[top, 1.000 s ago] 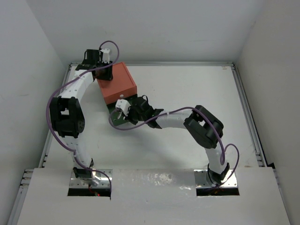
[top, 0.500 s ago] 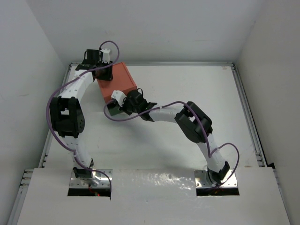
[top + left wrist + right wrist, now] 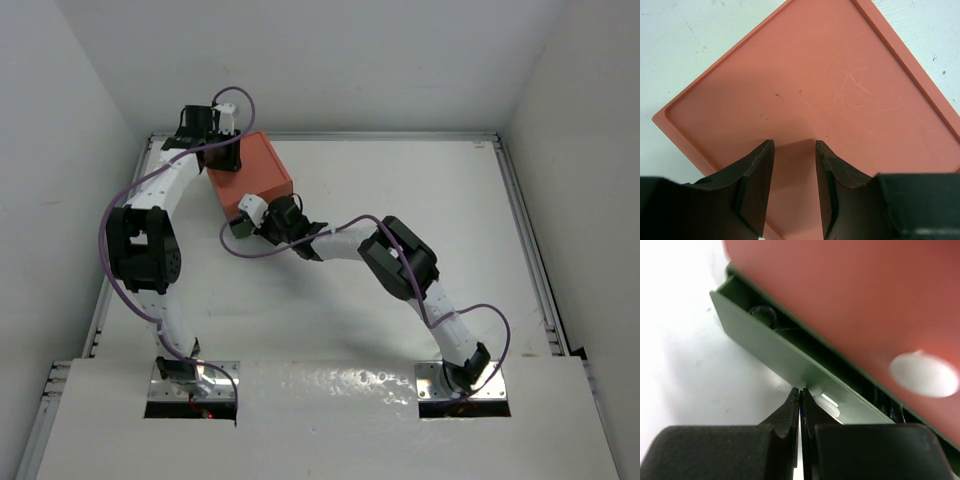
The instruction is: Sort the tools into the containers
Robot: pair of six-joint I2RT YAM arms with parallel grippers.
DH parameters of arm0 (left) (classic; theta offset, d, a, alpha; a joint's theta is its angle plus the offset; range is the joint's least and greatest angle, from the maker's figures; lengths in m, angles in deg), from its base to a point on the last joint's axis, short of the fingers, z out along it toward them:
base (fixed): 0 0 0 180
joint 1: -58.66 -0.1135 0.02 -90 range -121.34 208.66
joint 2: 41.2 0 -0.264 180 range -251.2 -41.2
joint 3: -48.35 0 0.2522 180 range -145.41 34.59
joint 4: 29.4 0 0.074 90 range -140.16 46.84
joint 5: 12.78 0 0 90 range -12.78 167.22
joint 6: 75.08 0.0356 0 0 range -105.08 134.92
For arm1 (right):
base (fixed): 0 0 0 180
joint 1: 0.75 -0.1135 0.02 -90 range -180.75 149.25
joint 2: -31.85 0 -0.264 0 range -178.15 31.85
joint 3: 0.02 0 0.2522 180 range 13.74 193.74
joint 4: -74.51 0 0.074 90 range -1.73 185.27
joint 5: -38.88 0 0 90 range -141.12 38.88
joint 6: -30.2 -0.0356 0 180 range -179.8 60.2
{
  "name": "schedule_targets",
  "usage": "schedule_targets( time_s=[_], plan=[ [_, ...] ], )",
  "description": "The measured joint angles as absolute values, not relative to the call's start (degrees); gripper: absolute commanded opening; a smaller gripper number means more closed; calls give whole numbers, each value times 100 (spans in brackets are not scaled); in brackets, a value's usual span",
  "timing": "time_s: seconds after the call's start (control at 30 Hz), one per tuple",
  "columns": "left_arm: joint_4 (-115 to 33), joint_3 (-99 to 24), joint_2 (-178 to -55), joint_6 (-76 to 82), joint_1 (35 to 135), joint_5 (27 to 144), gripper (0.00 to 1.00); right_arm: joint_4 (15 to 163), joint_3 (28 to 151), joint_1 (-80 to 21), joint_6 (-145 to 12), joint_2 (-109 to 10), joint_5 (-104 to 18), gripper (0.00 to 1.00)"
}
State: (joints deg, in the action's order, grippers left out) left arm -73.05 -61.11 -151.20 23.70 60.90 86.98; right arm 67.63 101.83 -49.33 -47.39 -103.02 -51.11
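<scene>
Drawers are stacked in one small square box (image 3: 262, 170) that is sitting at the far L of the white table (image 3: 420, 190), turned at an angle to the table edges, w/ the fronts facing the near side. In the R wrist view the orange-red upper drawer (image 3: 840, 295) is showing its white round knob (image 3: 923, 373). Below it the dark green lower drawer (image 3: 767, 347) is standing out a little, leaving a narrow slit open along its top. Inside that slit only dim shapes are showing, too dark to tell what they are. The right gripper (image 3: 800, 392) is reaching in low at the green front w/ its jaws pressed together, nothing visibly pinched btwn them. Its tips are meeting the panel just beside the green drawer's own white knob (image 3: 827, 404). The right arm (image 3: 400, 262) is stretching across the table from its base at the near R. The left arm (image 3: 145, 250) is curving up the L side, and the left gripper (image 3: 794, 150) is hanging over the box's flat orange-red top near the far-L corner. Its jaws are spread apart and holding nothing. Its dark fingers (image 3: 757, 185) are casting a shadow on the lid, but whether the tips are touching the lid can't be told.
</scene>
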Motion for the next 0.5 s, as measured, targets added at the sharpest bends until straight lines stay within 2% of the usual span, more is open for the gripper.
schedule_targets(
  time_s=[0.5],
  plan=[
    [-7159, -6111, -15168, 2394, 6085, 8694, 36, 6535, 10686, -4926, -5128, -10484, -5653, 0]
  ],
)
